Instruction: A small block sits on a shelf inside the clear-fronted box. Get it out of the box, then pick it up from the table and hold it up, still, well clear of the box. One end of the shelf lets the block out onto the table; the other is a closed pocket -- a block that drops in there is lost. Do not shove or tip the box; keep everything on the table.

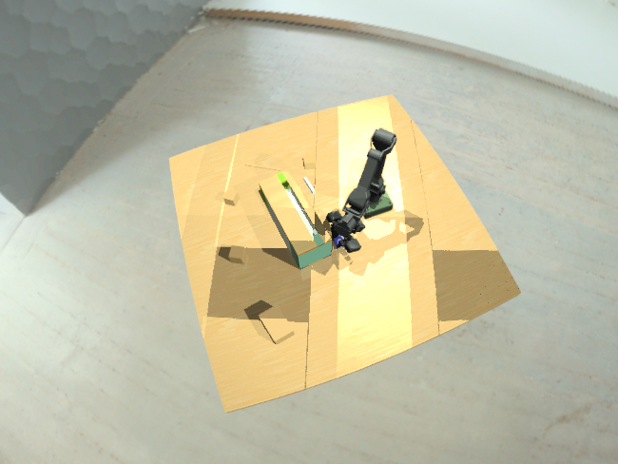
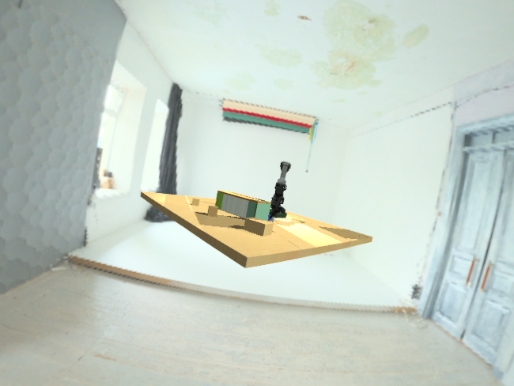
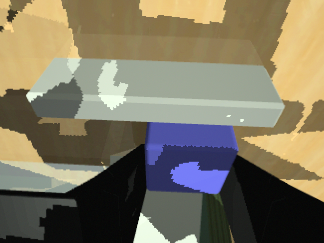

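The small blue block (image 1: 337,241) (image 2: 270,217) (image 3: 190,161) is outside the box, close to its near end. My gripper (image 1: 342,236) (image 3: 182,153) is shut on the block, with one black finger on each side of it in the wrist view. The long box (image 1: 316,255) (image 2: 262,210) has a teal near end and a lime-green far end. It lies lengthwise just left of the gripper in the top view. I cannot tell whether the block still touches the table.
A pale grey bar (image 3: 160,89) lies just beyond the block in the wrist view. A thin white strip (image 1: 309,184) lies right of the box. Several wooden blocks stand on the table (image 1: 369,319), including a larger one (image 2: 258,227) in front of the box.
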`<state>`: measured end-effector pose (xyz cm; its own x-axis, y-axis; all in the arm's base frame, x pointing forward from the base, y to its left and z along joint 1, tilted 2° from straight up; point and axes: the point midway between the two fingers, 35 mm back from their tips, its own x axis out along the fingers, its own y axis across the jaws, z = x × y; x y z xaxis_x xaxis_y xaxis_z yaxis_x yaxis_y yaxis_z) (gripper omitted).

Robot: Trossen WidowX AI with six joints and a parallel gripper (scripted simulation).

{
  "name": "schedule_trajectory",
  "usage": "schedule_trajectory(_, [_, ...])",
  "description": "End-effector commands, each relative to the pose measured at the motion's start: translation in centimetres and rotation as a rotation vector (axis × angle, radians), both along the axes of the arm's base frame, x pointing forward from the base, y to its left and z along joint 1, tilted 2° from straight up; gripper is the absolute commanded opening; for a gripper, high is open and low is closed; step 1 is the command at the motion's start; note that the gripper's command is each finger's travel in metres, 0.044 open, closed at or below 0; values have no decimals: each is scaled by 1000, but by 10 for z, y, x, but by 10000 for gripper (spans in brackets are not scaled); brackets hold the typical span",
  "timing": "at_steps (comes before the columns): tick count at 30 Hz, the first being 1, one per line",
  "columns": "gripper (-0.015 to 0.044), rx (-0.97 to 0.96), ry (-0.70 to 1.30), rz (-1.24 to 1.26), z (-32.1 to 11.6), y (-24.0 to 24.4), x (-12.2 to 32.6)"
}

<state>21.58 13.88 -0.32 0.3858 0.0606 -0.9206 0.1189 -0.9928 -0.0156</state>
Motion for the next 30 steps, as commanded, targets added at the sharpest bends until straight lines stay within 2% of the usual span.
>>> schedule_trajectory(1, [0, 8, -4, -2, 21, 2, 2])
schedule_trajectory(7, [0, 9, -7, 2, 56, 0, 2])
schedule_trajectory(15, [0, 11, -8, 17, 64, 0, 3])
schedule_trajectory(30, [0, 46, -86, 373, 154, -9, 12])
